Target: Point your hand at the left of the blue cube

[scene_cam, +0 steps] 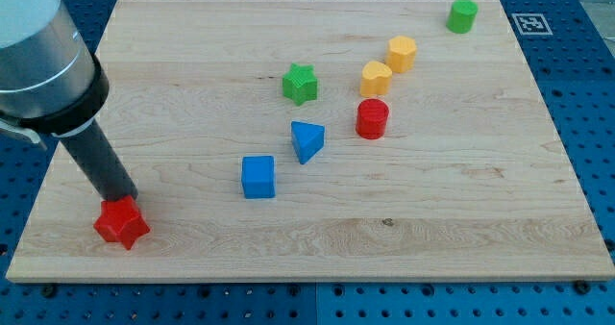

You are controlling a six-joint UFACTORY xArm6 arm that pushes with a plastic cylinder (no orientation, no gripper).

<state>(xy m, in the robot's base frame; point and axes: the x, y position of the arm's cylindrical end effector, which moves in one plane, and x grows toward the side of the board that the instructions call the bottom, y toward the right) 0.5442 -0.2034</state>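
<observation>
The blue cube [258, 177] lies left of the board's middle. My tip [123, 199] rests far to the cube's left, right at the top edge of a red star block [122, 222] near the board's lower left corner. The dark rod rises from there to the view's upper left. A blue triangular block [307, 140] sits just up and right of the cube.
A green star [300, 83], a red cylinder [372, 118], a yellow heart-like block [376, 78], a yellow hexagon [402, 52] and a green cylinder [462, 15] lie toward the view's top right on the wooden board [461, 219].
</observation>
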